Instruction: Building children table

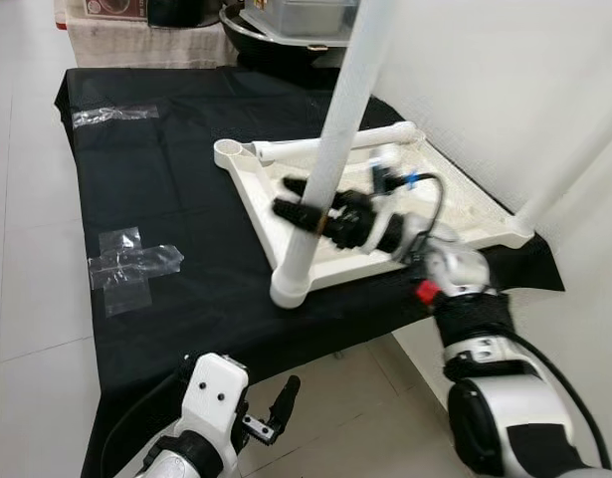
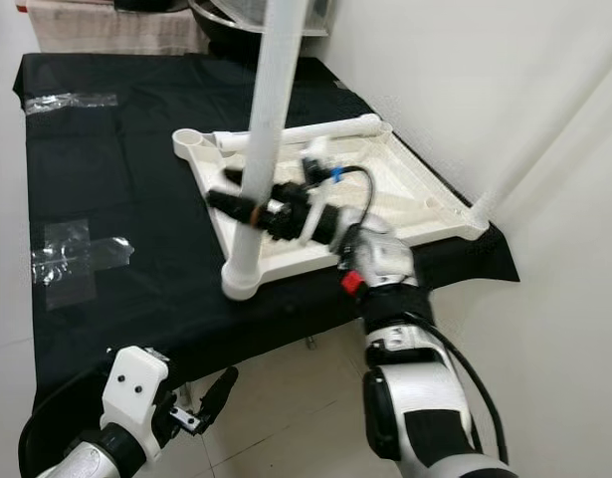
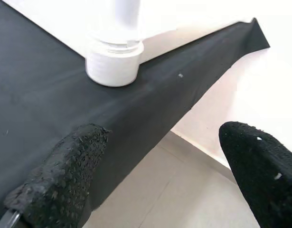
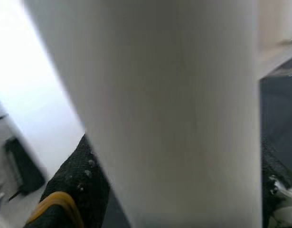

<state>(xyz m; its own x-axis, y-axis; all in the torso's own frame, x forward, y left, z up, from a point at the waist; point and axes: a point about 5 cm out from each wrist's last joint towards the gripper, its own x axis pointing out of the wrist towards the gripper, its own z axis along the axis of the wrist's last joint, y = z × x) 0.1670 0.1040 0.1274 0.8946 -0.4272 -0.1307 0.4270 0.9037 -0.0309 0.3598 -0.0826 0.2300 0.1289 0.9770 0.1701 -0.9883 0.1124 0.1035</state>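
Tabletop [image 1: 465, 214], white and flipped underside up, lies on the black cloth [image 1: 166, 189] toward the cloth's 3 o'clock side, close to the white wall. You have one table leg [image 1: 330, 149] standing upright in the corner socket [image 1: 289, 289] at the tabletop's 7 o'clock corner, and it leans slightly toward 1 o'clock as it rises. Your right gripper [image 1: 307, 216] reaches in from 4 o'clock and has its two black fingers closed around that leg a little above the socket; the right wrist view looks straight onto the white tube with a dark finger on each side of it. A second leg [image 1: 330, 142] lies flat along the tabletop's far edge, at 12 o'clock from the gripper. Your left gripper [image 1: 276, 406] hangs low off the cloth's near edge, at 6 o'clock from the socket, over the tiled floor [image 1: 27, 299]; its fingers [image 3: 65, 175] are spread well apart and hold nothing. Two patches of clear tape [image 1: 131, 264] sit on the cloth at 9 and 11 o'clock from the tabletop.
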